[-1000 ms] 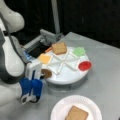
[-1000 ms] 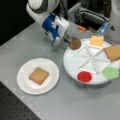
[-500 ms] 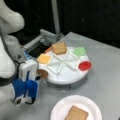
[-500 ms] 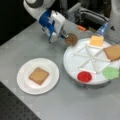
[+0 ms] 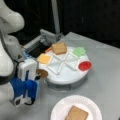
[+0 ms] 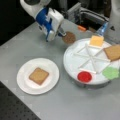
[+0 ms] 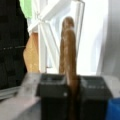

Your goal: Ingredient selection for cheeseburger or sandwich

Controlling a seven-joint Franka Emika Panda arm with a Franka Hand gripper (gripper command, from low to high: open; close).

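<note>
I've got the grey table (image 6: 75,105) filling both front views, and on it the big white divided tray (image 5: 67,75), round with raised ribs splitting it into wedges; it shows again in a front view (image 6: 75,62). Below it in a front view sits the white paper plate (image 5: 60,110), and it shows at a front view's left (image 6: 23,80), well apart from the tray.

One toast slice (image 6: 38,75) lies flat on that plate, also seen in a front view (image 5: 77,114). The second toast slice (image 5: 59,48) rests in a wedge at the tray's top, at a front view's right edge (image 6: 113,52). The cheese (image 5: 44,59) sits in the wedge next to it (image 6: 96,40). The lettuce (image 5: 79,51) is in its own wedge (image 6: 110,72), and the red disc (image 5: 85,65) lies near the tray's rim (image 6: 84,76).

Now the gripper (image 6: 62,34): it's just off the tray's edge, at a front view's left (image 5: 37,75), and I'm seeing its jaws clamped narrow on the patty (image 6: 69,38). The patty (image 5: 42,73) is lifted, level with the tray rim and just outside it. On the wrist view the patty (image 7: 68,55) stands edge-on between the two dark fingers (image 7: 51,86), pinched tight, with the tray's white ribs (image 7: 42,45) behind it.
</note>
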